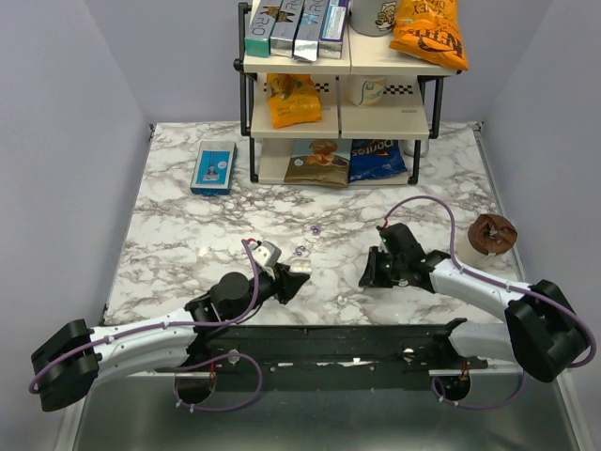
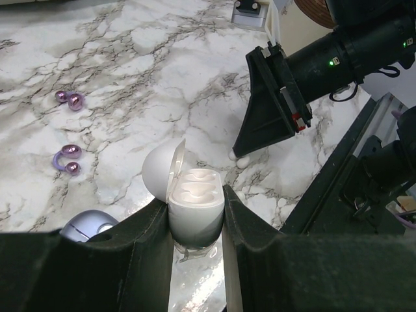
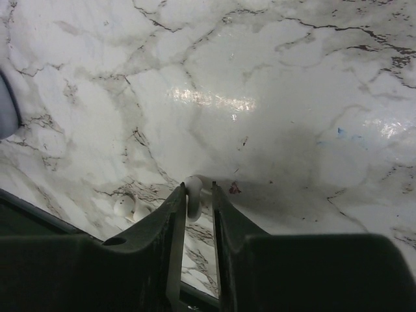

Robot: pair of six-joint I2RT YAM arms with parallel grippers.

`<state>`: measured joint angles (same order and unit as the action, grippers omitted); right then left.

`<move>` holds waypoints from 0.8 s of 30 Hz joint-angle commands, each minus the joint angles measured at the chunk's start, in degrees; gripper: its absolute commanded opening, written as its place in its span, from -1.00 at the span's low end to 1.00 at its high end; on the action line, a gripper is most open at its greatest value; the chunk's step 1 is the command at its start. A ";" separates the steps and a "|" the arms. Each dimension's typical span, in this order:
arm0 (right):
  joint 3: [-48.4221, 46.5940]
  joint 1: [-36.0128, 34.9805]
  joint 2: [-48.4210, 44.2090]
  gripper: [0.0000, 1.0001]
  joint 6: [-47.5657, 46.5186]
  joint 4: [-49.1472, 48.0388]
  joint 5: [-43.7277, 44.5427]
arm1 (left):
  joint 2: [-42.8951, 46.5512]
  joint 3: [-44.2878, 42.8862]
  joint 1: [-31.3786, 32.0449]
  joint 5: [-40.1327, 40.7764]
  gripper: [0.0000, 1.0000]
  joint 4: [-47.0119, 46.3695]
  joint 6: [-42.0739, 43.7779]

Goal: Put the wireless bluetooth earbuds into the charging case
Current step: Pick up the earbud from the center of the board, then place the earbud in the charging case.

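My left gripper [image 2: 197,198] is shut on the white charging case [image 2: 195,208] and holds it upright. Its lid [image 2: 159,172] is swung open to the left and both wells are empty. My right gripper [image 3: 198,190] is down at the marble table top, its fingers closed narrowly on a white earbud [image 3: 193,197] at their tips. A second white earbud [image 3: 125,207] lies just left of it. In the left wrist view the right gripper [image 2: 244,148] stands close ahead of the case, with a white earbud [image 2: 240,158] at its tip. In the top view both grippers [image 1: 296,282] [image 1: 368,274] are near the front middle.
Two purple beaded hair ties lie left of the case, and a lavender rounded case [image 2: 84,227] sits beside my left finger. A blue box [image 1: 214,166] and a snack shelf [image 1: 338,94] stand at the back. A brown object [image 1: 492,233] sits at the right.
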<state>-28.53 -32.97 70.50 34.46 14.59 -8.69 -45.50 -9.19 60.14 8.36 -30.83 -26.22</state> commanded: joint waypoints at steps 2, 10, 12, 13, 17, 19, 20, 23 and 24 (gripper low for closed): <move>1.81 0.10 0.96 -0.51 -0.97 1.32 -0.19 | -0.12 0.40 0.42 -0.36 -1.00 -2.57 -0.50; 1.73 0.19 -7.89 -0.99 -1.93 0.35 -0.45 | 0.05 0.23 0.42 -0.28 -1.00 -2.48 -0.33; -0.98 0.01 -10.98 -0.99 -2.99 2.10 -0.19 | 0.32 0.23 0.42 -0.19 -1.00 -2.48 -0.24; -1.95 0.10 -12.30 -0.99 -4.30 2.98 0.16 | 0.67 0.14 0.42 -0.19 -1.00 -2.31 -0.24; -7.93 0.10 -18.28 -0.99 -10.45 6.85 -2.63 | 2.86 -0.56 0.24 -2.90 -1.00 -1.43 0.90; -10.91 0.01 -21.80 -0.99 -15.27 7.03 -5.97 | 3.31 -1.44 0.24 -7.62 -1.00 -1.16 1.87; -11.97 0.01 -22.68 -0.99 -16.86 7.55 -9.90 | 3.31 -1.70 0.15 -9.75 -1.00 -1.51 2.22; -16.18 -0.86 -25.75 -0.99 -22.14 9.66 -15.37 | 1.04 -3.55 0.15 -20.34 -1.00 -3.36 2.14; -16.99 -1.39 -26.55 -0.99 -23.63 10.02 -16.70 | -0.02 -4.51 0.07 -24.06 -1.00 -3.27 1.96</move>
<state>-40.95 -33.12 46.92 20.45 20.38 -15.75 -43.11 -9.96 60.12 0.82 -30.98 -25.06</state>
